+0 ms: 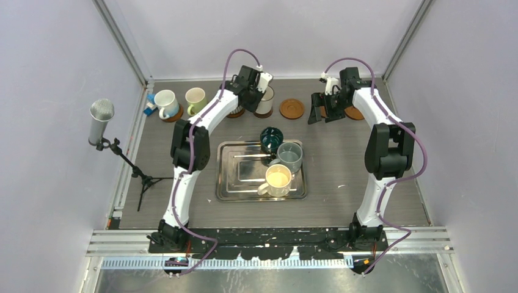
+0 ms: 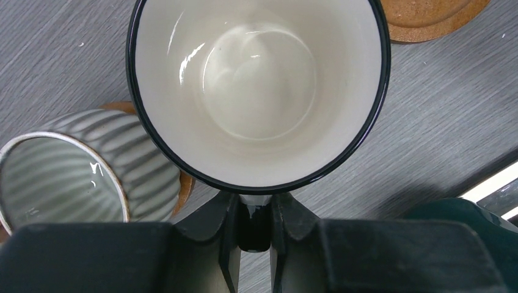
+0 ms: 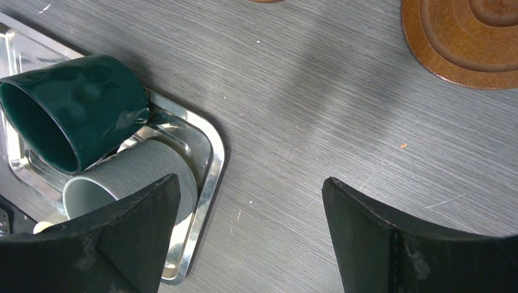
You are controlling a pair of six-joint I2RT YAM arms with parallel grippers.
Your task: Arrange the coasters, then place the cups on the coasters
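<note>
My left gripper [image 2: 255, 213] is shut on the handle of a white cup with a dark rim [image 2: 256, 85], which stands upright at the back of the table [image 1: 264, 101]. To its left, a ribbed grey cup [image 2: 73, 171] sits on a coaster [image 2: 186, 186]. An empty coaster [image 1: 292, 108] lies just to its right. My right gripper [image 1: 322, 113] is open over bare table, with another coaster [image 3: 464, 43] beside it. On the steel tray [image 1: 232, 183] are a dark teal cup [image 1: 270, 139], a grey-blue cup [image 1: 289, 155] and a cream cup [image 1: 278, 180].
At the back left, a white cup [image 1: 165, 102] sits on a coaster [image 1: 175, 115] next to a pale cup [image 1: 195, 99]. A small blue object [image 1: 148, 108] lies by the left wall. A microphone on a stand [image 1: 101, 122] is at the left edge.
</note>
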